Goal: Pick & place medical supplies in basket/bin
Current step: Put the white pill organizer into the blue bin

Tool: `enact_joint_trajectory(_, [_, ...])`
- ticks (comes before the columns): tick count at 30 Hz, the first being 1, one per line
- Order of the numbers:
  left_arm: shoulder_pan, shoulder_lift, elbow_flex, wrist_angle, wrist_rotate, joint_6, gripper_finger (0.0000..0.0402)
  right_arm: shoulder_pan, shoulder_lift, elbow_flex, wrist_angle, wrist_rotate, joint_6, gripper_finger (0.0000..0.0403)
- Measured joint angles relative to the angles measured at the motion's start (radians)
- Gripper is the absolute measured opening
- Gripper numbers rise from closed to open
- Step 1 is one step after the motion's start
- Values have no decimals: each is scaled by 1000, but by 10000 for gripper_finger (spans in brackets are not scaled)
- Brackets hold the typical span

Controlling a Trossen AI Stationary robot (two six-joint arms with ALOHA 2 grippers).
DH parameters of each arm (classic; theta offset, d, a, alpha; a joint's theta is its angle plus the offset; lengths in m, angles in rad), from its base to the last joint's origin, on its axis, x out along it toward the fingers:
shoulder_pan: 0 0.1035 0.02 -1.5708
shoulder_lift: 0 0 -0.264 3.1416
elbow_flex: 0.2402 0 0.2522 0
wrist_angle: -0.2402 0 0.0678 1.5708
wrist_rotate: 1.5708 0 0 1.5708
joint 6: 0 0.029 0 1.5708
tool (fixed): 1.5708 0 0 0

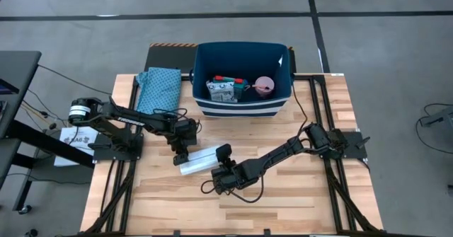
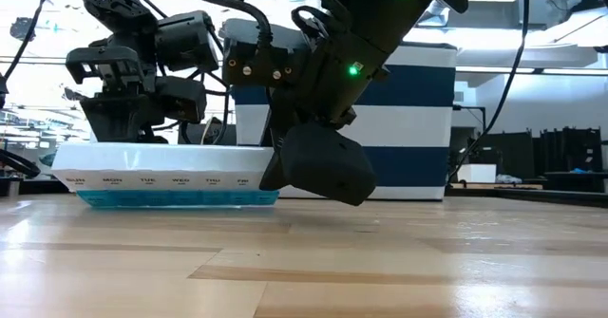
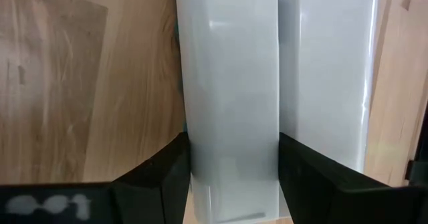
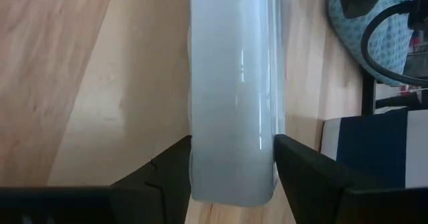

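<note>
Tabletop bin (image 1: 212,106) holds box (image 1: 225,90), roll (image 1: 264,85)

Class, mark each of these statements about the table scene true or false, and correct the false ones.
1. The long white and light-blue compartment tray lies on the wooden table. True.
2. The tray is already inside the navy fabric bin with white stripes. False: it lies on the table in front of the bin.
3. The left gripper has a finger on each side of the tray. True.
4. The right gripper waits far from the tray. False: its fingers flank the tray's other end.
5. The bin holds nothing. False: a pink round roll and a teal-and-red box lie in it.
6. A teal patterned folded cloth lies left of the bin. True.
</note>
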Motion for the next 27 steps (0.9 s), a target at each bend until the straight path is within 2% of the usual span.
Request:
enact_joint_trajectory(3, [0, 0, 0, 1, -2, 4, 173, 0, 0, 0, 4, 3, 0, 188])
enact_joint_trajectory(10, [0, 0, 0, 7, -2, 11, 186, 11, 0, 0, 2, 63, -36, 146])
enact_joint_trajectory(19, [-1, 0, 2, 10, -3, 42, 196, 22, 0, 1, 4, 85, -27, 154])
enact_joint_trajectory(27, [-2, -39, 2, -13, -33, 81, 197, 38, 0, 3, 8, 107, -25, 144])
